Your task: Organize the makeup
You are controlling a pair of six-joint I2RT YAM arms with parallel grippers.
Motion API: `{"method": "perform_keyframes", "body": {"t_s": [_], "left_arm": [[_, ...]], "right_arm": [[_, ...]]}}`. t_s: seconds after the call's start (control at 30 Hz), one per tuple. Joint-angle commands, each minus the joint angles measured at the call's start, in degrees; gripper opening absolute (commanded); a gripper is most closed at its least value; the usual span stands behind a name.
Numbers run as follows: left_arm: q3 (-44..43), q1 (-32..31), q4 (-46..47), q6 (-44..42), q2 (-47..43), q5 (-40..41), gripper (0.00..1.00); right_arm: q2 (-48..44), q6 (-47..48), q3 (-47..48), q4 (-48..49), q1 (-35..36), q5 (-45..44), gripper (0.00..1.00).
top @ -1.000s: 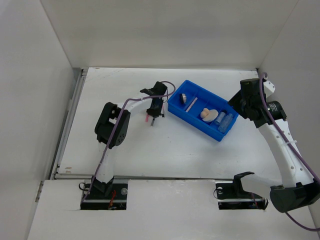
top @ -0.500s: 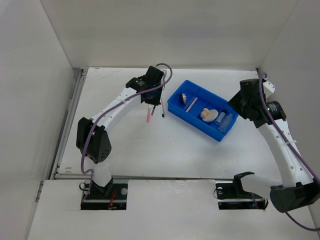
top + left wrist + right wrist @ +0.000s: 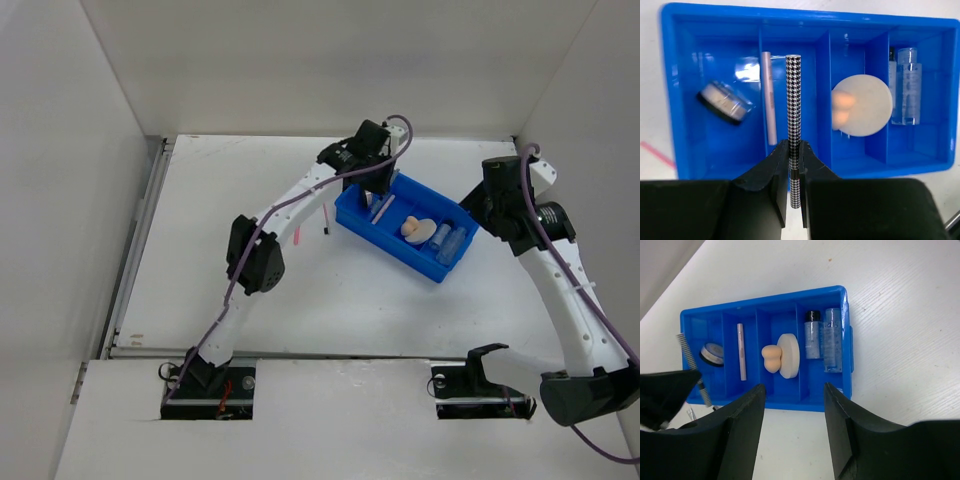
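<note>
My left gripper (image 3: 794, 146) is shut on a slim silver-black patterned cylinder (image 3: 793, 100) and holds it over the blue tray's (image 3: 670, 60) second compartment; the top view shows this gripper (image 3: 376, 188) above the tray's left end. The tray holds a black round compact (image 3: 722, 102), a pale pink stick (image 3: 768, 97), a beige sponge (image 3: 771, 357) against a white round pad (image 3: 865, 105), and clear small bottles (image 3: 905, 85). A pink slim stick (image 3: 297, 237) and a thin pink stick with a black tip lie on the table left of the tray. My right gripper (image 3: 792, 390) is open and empty, above the tray's right side.
The blue tray (image 3: 440, 272) lies at an angle right of the table's middle. White walls close the table on the left, back and right. The left arm (image 3: 290, 195) stretches over the table's middle towards the tray.
My left gripper has swung right from beside the pink stick to above the tray, with the patterned cylinder in it. The right arm has stayed put.
</note>
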State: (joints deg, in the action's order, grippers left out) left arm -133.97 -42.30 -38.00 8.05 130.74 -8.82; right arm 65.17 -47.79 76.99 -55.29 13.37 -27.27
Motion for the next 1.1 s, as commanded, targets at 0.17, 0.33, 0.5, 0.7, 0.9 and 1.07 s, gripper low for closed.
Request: {"method": "perform_keyframes", "body": {"t_s": [0.17, 0.33, 0.5, 0.7, 0.9, 1.07], "left_arm": [[-8.1, -1.3, 8.3, 0.8, 8.9, -6.7, 0.0], [-10.9, -1.3, 9.3, 1.3, 12.2, -5.1, 0.0], [-10.9, -1.3, 9.2, 1.9, 12.8, -5.1, 0.66], [-8.6, -1.3, 5.3, 0.7, 4.9, -0.4, 0.9], [12.6, 3.6, 3.1, 8.5, -14.1, 13.9, 0.41], [25.5, 9.2, 1.3, 14.6, -20.9, 26.1, 0.64]], "right_arm": [[-3.4, 0.8, 2.7, -2.0, 0.3, -0.8, 0.56], [-4.9, 0.8, 3.3, -4.4, 0.3, -2.1, 0.56], [-6.1, 0.2, 3.3, -5.7, 0.3, -2.6, 0.56], [-5.6, 0.2, 3.3, -5.7, 0.3, -2.6, 0.56], [-5.6, 0.2, 0.8, -3.0, 0.3, -1.0, 0.56], [-4.3, 0.2, 0.1, -0.8, 0.3, 1.0, 0.56]]}}
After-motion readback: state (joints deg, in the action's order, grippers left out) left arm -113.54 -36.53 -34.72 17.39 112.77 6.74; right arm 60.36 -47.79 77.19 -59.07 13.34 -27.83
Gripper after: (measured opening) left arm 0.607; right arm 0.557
